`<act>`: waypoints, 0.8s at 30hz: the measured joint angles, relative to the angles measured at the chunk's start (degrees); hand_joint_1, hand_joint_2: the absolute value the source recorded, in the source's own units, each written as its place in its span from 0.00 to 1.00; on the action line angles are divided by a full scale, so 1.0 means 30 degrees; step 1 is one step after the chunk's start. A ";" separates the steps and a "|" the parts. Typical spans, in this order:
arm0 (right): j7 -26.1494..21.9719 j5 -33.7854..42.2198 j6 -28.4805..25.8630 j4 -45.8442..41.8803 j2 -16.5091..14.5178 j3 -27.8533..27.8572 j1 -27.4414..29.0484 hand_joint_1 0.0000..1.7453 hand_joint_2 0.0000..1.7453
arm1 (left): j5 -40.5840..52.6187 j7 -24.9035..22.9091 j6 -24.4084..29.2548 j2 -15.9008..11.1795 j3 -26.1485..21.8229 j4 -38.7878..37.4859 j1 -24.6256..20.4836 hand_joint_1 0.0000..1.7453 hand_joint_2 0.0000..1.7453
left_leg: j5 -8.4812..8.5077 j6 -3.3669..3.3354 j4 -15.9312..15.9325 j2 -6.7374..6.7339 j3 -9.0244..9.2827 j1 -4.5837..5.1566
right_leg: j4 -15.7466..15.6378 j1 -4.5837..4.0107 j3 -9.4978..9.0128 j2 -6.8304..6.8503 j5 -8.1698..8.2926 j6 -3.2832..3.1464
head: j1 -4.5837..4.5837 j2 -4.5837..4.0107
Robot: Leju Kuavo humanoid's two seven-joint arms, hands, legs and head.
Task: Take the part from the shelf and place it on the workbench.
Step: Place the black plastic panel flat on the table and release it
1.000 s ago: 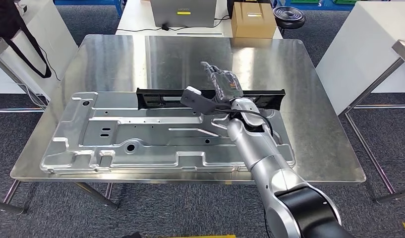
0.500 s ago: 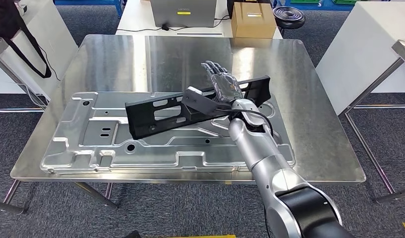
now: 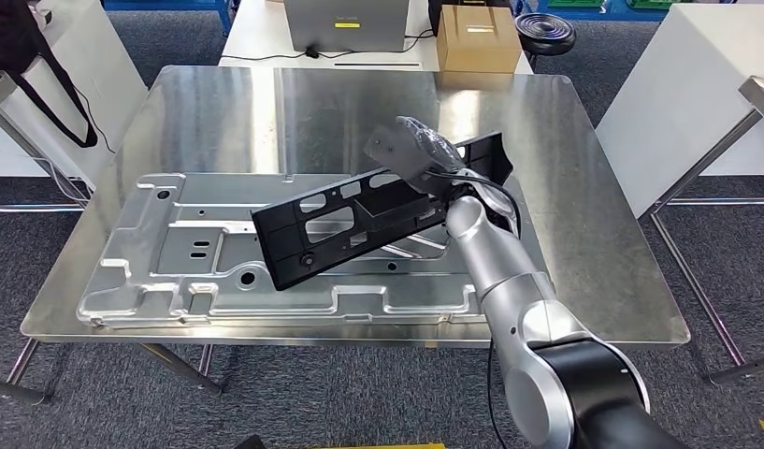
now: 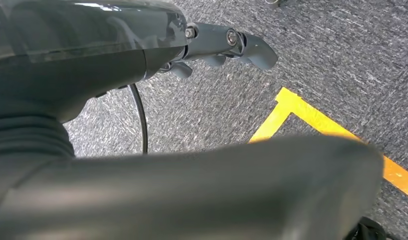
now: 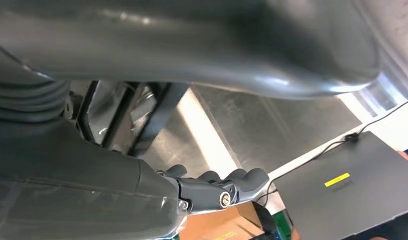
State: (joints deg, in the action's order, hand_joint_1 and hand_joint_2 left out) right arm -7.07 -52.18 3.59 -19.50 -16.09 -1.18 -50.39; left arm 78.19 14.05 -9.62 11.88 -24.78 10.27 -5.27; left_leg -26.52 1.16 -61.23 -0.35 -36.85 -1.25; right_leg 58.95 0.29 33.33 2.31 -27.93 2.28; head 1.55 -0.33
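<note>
Carpet, grey and speckled, is showing in the left wrist view, with a yellow floor line (image 4: 311,117) crossing it; the left robot hand (image 4: 211,47) is hanging there, its dark fingers curled loosely around nothing. In the head view, the silver right arm (image 3: 504,281) is reaching forward from below over a steel worktop (image 3: 583,187). A large pressed metal panel (image 3: 172,253) is lying flat across the near half of that worktop. Above the panel, the right robot hand (image 3: 417,150) is gripping a long black plastic part (image 3: 359,220) near its far right end. The part is being held tilted, its left end dipping low over the panel and its right end raised; whether that low end is touching the panel is unclear. Beyond the worktop, a cardboard box (image 3: 478,37) and a grey case (image 3: 345,23) are sitting on a white table.
</note>
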 joint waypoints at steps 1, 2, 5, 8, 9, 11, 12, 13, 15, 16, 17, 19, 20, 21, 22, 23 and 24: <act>0.0056 0.0000 0.0011 0.0029 0.0000 0.0064 -0.0016 0.00 0.00 | -0.0002 0.0000 0.0000 -0.0002 -0.0013 0.0000 0.0000 0.00 0.00 | 0.0000 0.0000 0.0000 0.0000 0.0000 0.0000 | 0.0000 0.0000 0.0001 0.0000 0.0000 0.0000 | 0.0000 0.0000; 0.0107 -0.0002 0.0014 0.0062 0.0002 0.0129 -0.0017 0.00 0.00 | -0.0002 0.0000 0.0000 -0.0004 -0.0025 0.0000 0.0000 0.00 0.00 | 0.0000 0.0000 0.0000 0.0000 -0.0001 0.0000 | 0.0000 0.0000 0.0002 0.0000 0.0000 0.0000 | 0.0000 0.0000; 0.0337 -0.0004 0.0067 0.0182 0.0015 0.0235 -0.0004 0.00 0.00 | -0.0005 -0.0005 0.0000 -0.0013 -0.0062 0.0000 0.0001 0.00 0.00 | 0.0000 0.0000 0.0000 -0.0005 -0.0003 0.0000 | 0.0001 0.0000 0.0009 -0.0001 0.0000 0.0000 | 0.0000 0.0000; 0.0863 0.0015 0.0573 0.0328 0.0027 0.0308 -0.0014 0.00 0.00 | -0.0009 -0.0007 -0.0026 -0.0025 -0.0086 0.0000 0.0001 0.00 0.00 | 0.0000 0.0000 0.0001 -0.0006 -0.0003 -0.0001 | 0.0001 -0.0001 0.0010 -0.0002 -0.0001 0.0000 | 0.0000 0.0000; 0.1037 0.0035 0.0759 0.0381 0.0031 0.0346 -0.0016 0.00 0.00 | -0.0009 -0.0007 -0.0045 -0.0029 -0.0093 0.0000 0.0001 0.00 0.00 | 0.0000 0.0000 0.0001 -0.0005 -0.0003 -0.0001 | 0.0001 -0.0001 0.0011 -0.0001 -0.0001 0.0000 | 0.0000 0.0000; 0.1219 -0.0118 0.0551 0.0452 0.0055 0.0403 -0.0008 0.00 0.00 | -0.0045 -0.0011 -0.0073 -0.0036 -0.0102 0.0000 0.0001 0.00 0.00 | 0.0000 0.0000 0.0001 -0.0005 -0.0003 -0.0001 | 0.0001 -0.0001 0.0012 -0.0001 -0.0001 0.0000 | 0.0000 0.0000; 0.1215 -0.0401 0.0026 0.0463 0.0076 0.0392 0.0001 0.00 0.00 | -0.0091 -0.0018 -0.0047 -0.0038 -0.0105 0.0000 0.0005 0.00 0.00 | 0.0000 0.0000 0.0001 -0.0005 -0.0004 -0.0001 | 0.0001 -0.0001 0.0012 -0.0001 -0.0001 0.0000 | 0.0000 0.0000; 0.1155 -0.0842 -0.0722 0.0463 0.0111 0.0328 0.0010 0.00 0.00 | -0.0146 -0.0027 0.0007 -0.0038 -0.0107 0.0000 0.0012 0.00 0.00 | 0.0000 0.0000 0.0001 -0.0005 -0.0004 0.0000 | 0.0001 -0.0001 0.0012 -0.0001 -0.0001 0.0000 | 0.0000 0.0000; 0.0933 -0.1794 -0.2167 0.0461 0.0208 0.0073 0.0020 0.00 0.00 | -0.0246 -0.0046 0.0164 -0.0035 -0.0113 0.0000 0.0029 0.00 0.00 | 0.0000 0.0000 0.0001 -0.0009 -0.0004 0.0000 | 0.0001 0.0000 0.0011 -0.0002 0.0000 0.0000 | 0.0000 0.0000; 0.0806 -0.2104 -0.2623 0.0461 0.0260 -0.0071 0.0024 0.00 0.00 | -0.0282 -0.0049 0.0224 -0.0033 -0.0115 0.0000 0.0034 0.00 0.00 | 0.0000 0.0000 0.0001 -0.0010 -0.0003 0.0000 | 0.0001 0.0000 0.0011 -0.0003 0.0000 0.0001 | 0.0000 0.0000; 0.0689 -0.2260 -0.2894 0.0461 0.0300 -0.0182 0.0030 0.00 0.00 | -0.0311 -0.0051 0.0262 -0.0033 -0.0117 0.0000 0.0037 0.00 0.00 | 0.0000 0.0000 0.0000 -0.0010 -0.0003 0.0000 | 0.0001 0.0000 0.0011 -0.0003 0.0000 0.0001 | 0.0000 0.0000; 0.0505 -0.2317 -0.3169 0.0461 0.0342 -0.0302 0.0041 0.00 0.00 | -0.0350 -0.0053 0.0290 -0.0033 -0.0120 0.0000 0.0044 0.00 0.00 | 0.0000 0.0000 0.0000 -0.0007 -0.0004 0.0000 | 0.0001 0.0000 0.0011 -0.0002 0.0000 0.0000 | 0.0000 0.0000; 0.0420 -0.2319 -0.3274 0.0461 0.0353 -0.0339 0.0045 0.00 0.00 | -0.0359 -0.0053 0.0291 -0.0033 -0.0122 0.0000 0.0048 0.00 0.00 | 0.0000 0.0000 0.0001 -0.0006 -0.0004 0.0000 | 0.0001 -0.0001 0.0011 -0.0001 0.0000 0.0000 | 0.0000 0.0000; 0.0329 -0.2320 -0.3388 0.0461 0.0364 -0.0372 0.0046 0.00 0.00 | -0.0366 -0.0055 0.0291 -0.0033 -0.0124 0.0000 0.0051 0.00 0.00 | 0.0000 0.0000 0.0001 -0.0006 -0.0003 0.0000 | 0.0001 -0.0001 0.0011 -0.0002 0.0000 0.0000 | 0.0000 0.0000; 0.0213 -0.2324 -0.3543 0.0457 0.0372 -0.0399 0.0050 0.00 0.00 | -0.0372 -0.0065 0.0291 -0.0033 -0.0126 0.0000 0.0052 0.00 0.00 | 0.0000 0.0000 0.0001 -0.0007 -0.0003 0.0000 | 0.0002 -0.0001 0.0011 -0.0002 0.0000 0.0001 | 0.0000 0.0000; 0.0053 -0.2342 -0.3791 0.0446 0.0377 -0.0423 0.0065 0.00 0.00 | -0.0388 -0.0115 0.0291 -0.0033 -0.0126 0.0000 0.0051 0.00 0.00 | 0.0000 0.0000 0.0001 -0.0008 -0.0003 -0.0001 | 0.0002 -0.0001 0.0011 -0.0002 0.0000 0.0001 | 0.0000 0.0000; -0.0151 -0.2384 -0.4161 0.0412 0.0379 -0.0441 0.0100 0.00 0.00 | -0.0425 -0.0210 0.0291 -0.0033 -0.0127 0.0000 0.0052 0.00 0.00 | 0.0000 0.0000 0.0001 -0.0007 -0.0004 -0.0001 | 0.0002 -0.0001 0.0011 -0.0002 0.0000 0.0000 | 0.0000 0.0000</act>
State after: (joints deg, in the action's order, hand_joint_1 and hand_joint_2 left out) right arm -7.52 -59.34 -8.89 -18.27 -14.95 -2.50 -50.09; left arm 76.91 13.43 -8.74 11.78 -25.16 10.27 -5.12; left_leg -26.52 1.16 -61.23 -0.37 -36.86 -1.25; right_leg 58.96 0.29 33.36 2.31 -27.93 2.28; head 1.55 -0.33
